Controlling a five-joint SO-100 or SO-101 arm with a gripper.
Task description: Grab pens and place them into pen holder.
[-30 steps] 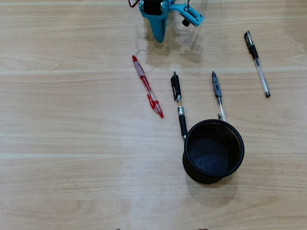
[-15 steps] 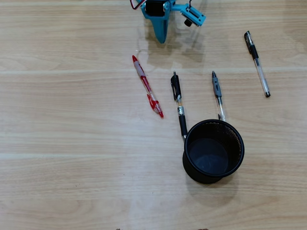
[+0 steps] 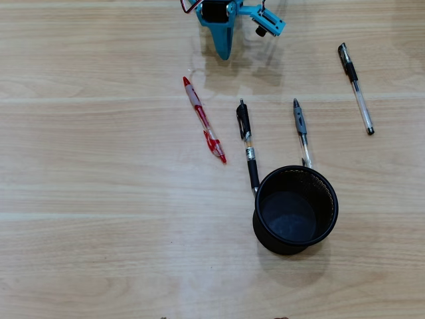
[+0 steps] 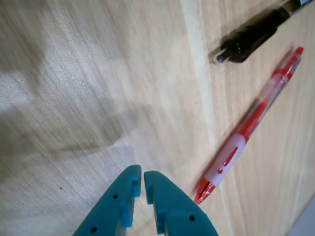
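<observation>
Four pens lie on the wooden table in the overhead view: a red and clear pen [image 3: 204, 120], a black pen [image 3: 248, 145], a clear pen with a dark sleeve [image 3: 301, 130] touching the holder's far rim, and another clear one [image 3: 355, 86] at the right. The pen holder [image 3: 296, 209] is a round black mesh cup, upright and empty. My teal gripper [image 3: 224, 52] hangs at the top edge, above the red pen's upper end, shut and holding nothing. In the wrist view the gripper [image 4: 141, 175] is shut, with the red pen [image 4: 249, 126] to its right and the black pen [image 4: 252, 34] beyond.
Bare light wood table [image 3: 99, 199] stretches to the left and along the bottom of the overhead view. The arm's body with red wires [image 3: 188, 5] sits at the top edge.
The gripper barely moved in the overhead view between one second ago and half a second ago; since then nothing has moved.
</observation>
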